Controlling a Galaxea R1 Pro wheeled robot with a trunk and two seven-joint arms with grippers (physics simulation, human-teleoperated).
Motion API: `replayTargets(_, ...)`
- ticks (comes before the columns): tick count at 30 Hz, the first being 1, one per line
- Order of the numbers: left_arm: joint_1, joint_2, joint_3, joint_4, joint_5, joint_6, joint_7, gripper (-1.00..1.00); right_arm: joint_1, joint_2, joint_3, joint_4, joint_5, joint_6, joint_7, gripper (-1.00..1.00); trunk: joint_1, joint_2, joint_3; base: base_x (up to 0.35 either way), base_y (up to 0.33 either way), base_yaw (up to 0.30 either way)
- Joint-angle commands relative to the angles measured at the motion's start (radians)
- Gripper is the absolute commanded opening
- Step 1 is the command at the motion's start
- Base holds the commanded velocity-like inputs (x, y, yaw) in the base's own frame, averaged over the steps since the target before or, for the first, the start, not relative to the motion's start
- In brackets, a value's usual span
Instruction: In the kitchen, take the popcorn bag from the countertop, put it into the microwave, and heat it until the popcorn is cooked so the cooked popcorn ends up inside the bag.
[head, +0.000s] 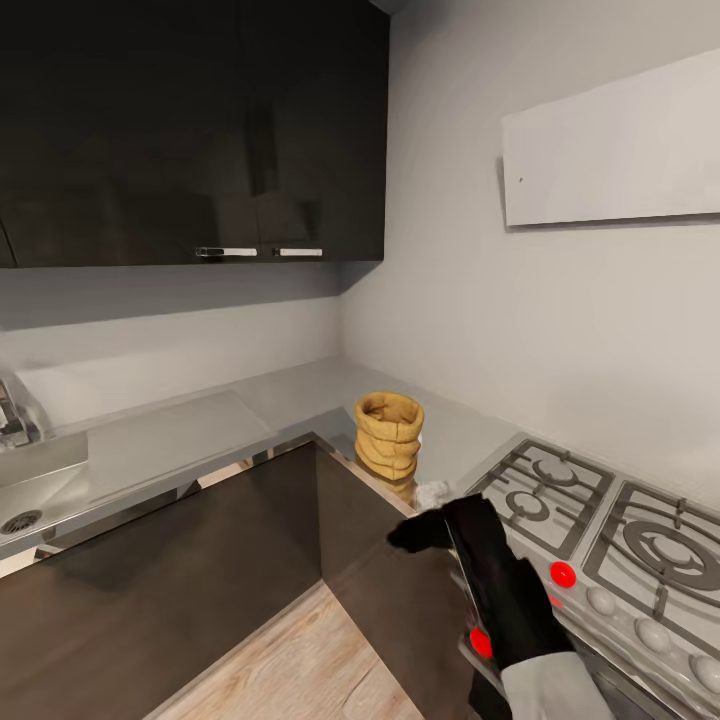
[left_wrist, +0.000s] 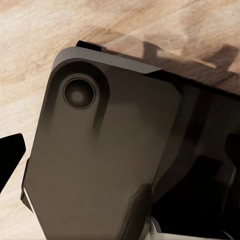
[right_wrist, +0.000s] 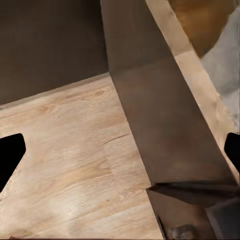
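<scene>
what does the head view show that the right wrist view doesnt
The head view alone shows the whole popcorn bag standing upright on the grey countertop at the inner corner, plus the gas hob with red knobs, the sink, the dark upper cabinets, and the right gripper from outside, reaching toward the bag.

The right wrist view alone shows the gripper's two dark fingertips spread wide at the picture's edges.

Both share the dark lower cabinets, the wooden floor and the counter's edge; the tan patch in the wrist view may be the bag.
</scene>
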Motion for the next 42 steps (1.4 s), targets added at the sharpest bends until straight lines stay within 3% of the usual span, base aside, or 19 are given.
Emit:
replayTargets(1,0.000,0.000,0.001,-0.002,0.005,-0.002,-0.001,1.00,-0.051,0.000,-0.001,-0.002,0.000,0.004,0.007,1.00,0.000,-0.001,-0.001,0.000,0.000,0.000)
replayTargets(3,0.000,0.000,0.000,-0.001,0.005,-0.002,-0.001,1.00,-0.186,0.000,-0.006,0.002,-0.016,0.004,0.001,1.00,0.000,-0.001,-0.001,0.000,0.000,0.000)
replayTargets(8,0.001,0.000,0.000,-0.002,0.005,-0.002,-0.001,1.00,-0.331,0.000,-0.016,0.004,-0.020,0.004,-0.018,1.00,0.000,-0.001,-0.001,0.000,0.000,0.000)
replayTargets(13,0.000,0.000,0.000,-0.001,0.005,-0.002,-0.001,1.00,-0.482,0.000,-0.043,0.039,-0.021,0.004,-0.174,1.00,0.000,-0.001,-0.001,0.000,0.000,0.000)
replayTargets(15,0.001,0.000,0.000,-0.002,0.005,-0.002,-0.001,1.00,-0.553,0.000,-0.085,0.116,-0.023,0.004,-0.227,1.00,0.000,-0.001,-0.001,0.000,0.000,0.000)
replayTargets(16,0.001,0.000,0.000,-0.002,0.005,-0.002,-0.001,1.00,-0.606,0.000,-0.125,0.193,-0.023,0.004,-0.256,1.00,0.000,-0.001,-0.001,0.000,0.000,0.000)
replayTargets(17,0.001,0.000,-0.001,-0.002,0.005,-0.002,-0.001,1.00,-0.663,0.000,-0.176,0.293,-0.023,0.004,-0.286,1.00,0.000,-0.001,-0.001,0.000,0.000,0.000)
replayTargets(18,0.001,0.000,-0.001,-0.002,0.005,-0.002,-0.001,1.00,-0.730,0.000,-0.251,0.424,-0.022,0.004,-0.333,1.00,0.000,-0.001,-0.001,0.000,0.000,0.000)
replayTargets(19,0.001,0.000,-0.001,-0.002,0.005,-0.002,-0.001,1.00,-0.762,0.000,-0.298,0.498,-0.022,0.004,-0.378,1.00,0.000,-0.001,-0.001,0.000,0.000,0.000)
replayTargets(22,0.000,-0.001,-0.001,-0.002,0.004,-0.002,-0.001,1.00,-0.788,0.000,-0.345,0.594,-0.023,0.004,-0.494,1.00,0.000,-0.001,-0.001,0.000,0.000,0.000)
replayTargets(25,0.000,0.000,-0.001,-0.002,0.005,-0.003,-0.001,1.00,-0.793,0.000,-0.371,0.621,-0.024,0.004,-0.544,1.00,0.000,-0.001,-0.001,0.000,0.000,0.000)
replayTargets(29,0.001,0.000,-0.001,-0.002,0.005,-0.003,-0.001,1.00,-0.794,0.000,-0.392,0.628,-0.025,0.004,-0.564,1.00,0.000,-0.001,-0.001,0.000,0.000,0.000)
replayTargets(33,0.001,0.001,-0.001,-0.002,0.008,-0.003,-0.001,1.00,-0.793,0.000,-0.394,0.680,-0.028,-0.123,-0.568,1.00,0.000,-0.001,-0.001,0.000,0.000,0.000)
replayTargets(36,0.001,0.001,-0.001,-0.002,0.010,-0.003,-0.001,1.00,-0.793,0.000,-0.394,0.695,-0.029,-0.158,-0.569,1.00,0.000,-0.001,-0.001,0.000,0.000,0.000)
replayTargets(42,0.001,0.002,0.000,-0.003,0.012,-0.002,-0.002,1.00,-0.793,0.000,-0.393,0.699,-0.028,-0.171,-0.587,1.00,0.000,-0.001,-0.001,0.000,0.000,0.000)
